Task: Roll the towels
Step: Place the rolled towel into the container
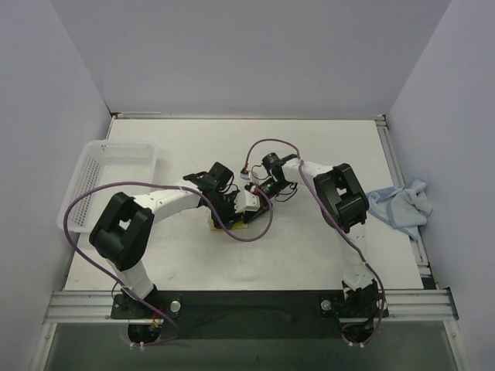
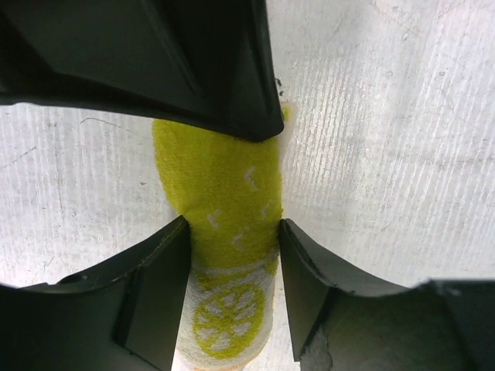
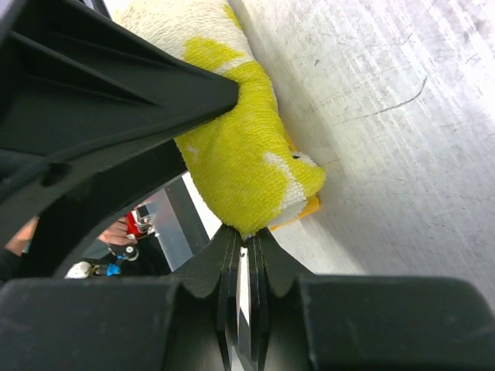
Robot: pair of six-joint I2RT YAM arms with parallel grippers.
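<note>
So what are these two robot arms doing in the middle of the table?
They're rolling small towels. The cream and yellow printed towel is already rolled up. The left gripper has a finger on each side of the roll, though I can't tell if it is squeezing. The right gripper is shut, its tips at one end of the roll. A light blue towel lies crumpled off to the right, and a white basket sits far left.

Terry cloth up close on the rolled towel [image 2: 232, 193], nubby yellow-and-cream loops! The left pincer [image 2: 233, 255]: black plastic, smooth, with a dull sheen. Desk [image 2: 387, 154] is matt white, finely ribbed and scratched. Blue towel [image 1: 398, 202] is soft, crumpled cloth; basket [image 1: 85, 178], white plastic mesh.
</note>
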